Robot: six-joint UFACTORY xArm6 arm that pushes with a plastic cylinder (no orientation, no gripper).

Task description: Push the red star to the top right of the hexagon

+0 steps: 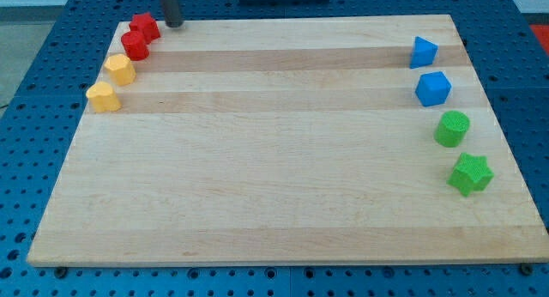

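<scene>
The red star (145, 27) lies at the board's top left corner. A red round block (135, 45) touches it just below-left. The yellow hexagon (120, 69) sits below that, and a yellow heart (103, 97) is lower still along the left edge. My tip (174, 25) rests at the board's top edge, just right of the red star, with a small gap between them. The rod runs up out of the view's top.
Along the right edge, from top to bottom, stand a blue triangle (423, 51), a blue cube (433, 88), a green cylinder (452, 128) and a green star (471, 173). The wooden board (274, 177) lies on a blue perforated table.
</scene>
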